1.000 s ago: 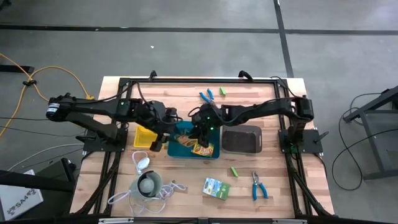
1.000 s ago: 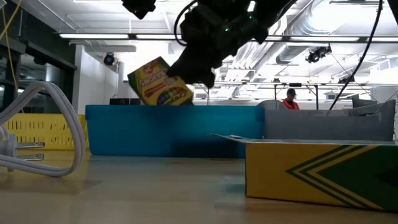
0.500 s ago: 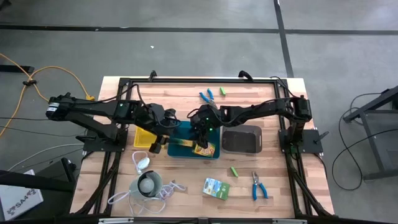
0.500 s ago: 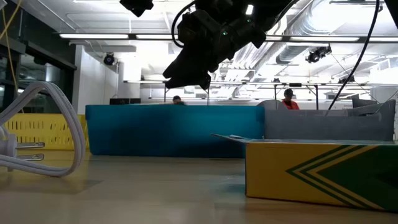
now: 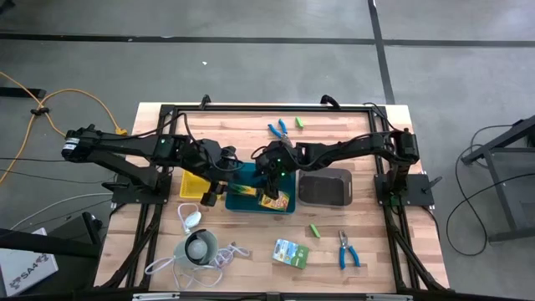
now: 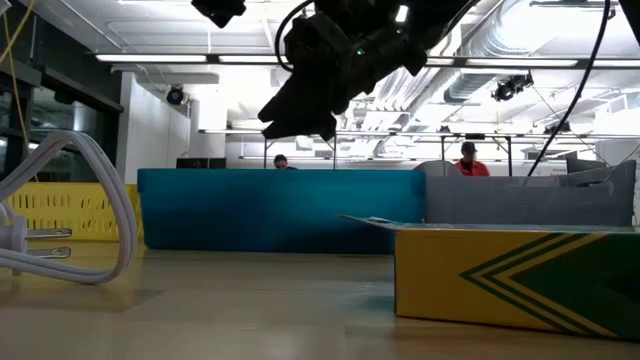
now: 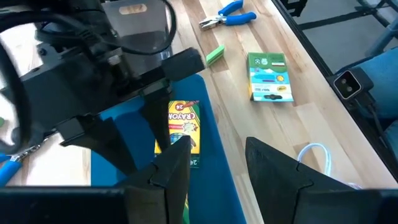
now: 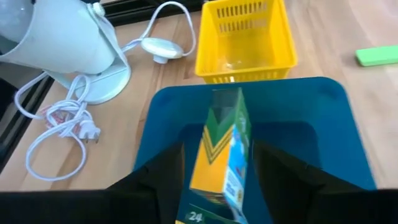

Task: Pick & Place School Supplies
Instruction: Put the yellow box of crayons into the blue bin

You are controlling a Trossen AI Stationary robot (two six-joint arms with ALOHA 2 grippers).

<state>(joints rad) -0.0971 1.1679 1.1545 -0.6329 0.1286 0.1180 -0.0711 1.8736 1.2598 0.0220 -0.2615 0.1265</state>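
My right gripper (image 5: pixel 268 179) hangs open above the teal tray (image 5: pixel 247 206), seen dark in the low view (image 6: pixel 300 110). Just ahead of its fingers a yellow-and-green crayon box (image 8: pixel 224 146) stands on a long edge on the tray floor, just let go. A second crayon box (image 7: pixel 184 123) lies flat in the same tray (image 5: pixel 274 201). My left gripper (image 5: pixel 212 195) waits open over the border between the yellow tray (image 5: pixel 192 177) and the teal one, holding nothing.
A dark grey tray (image 5: pixel 326 186) stands right of the teal one. On the wood lie a green-and-white flat pack (image 5: pixel 290 252), lime blocks (image 5: pixel 314 230) (image 5: pixel 298 123), and blue-handled tools (image 5: pixel 347 249) (image 5: pixel 278 129). A white round gadget (image 5: pixel 197 247) with cord sits near left.
My right gripper has opened and let go of the crayon box it held tilted above the teal tray. The box has dropped out of the low view into the tray, where it now rests on an edge. The gripper has stayed over the tray.
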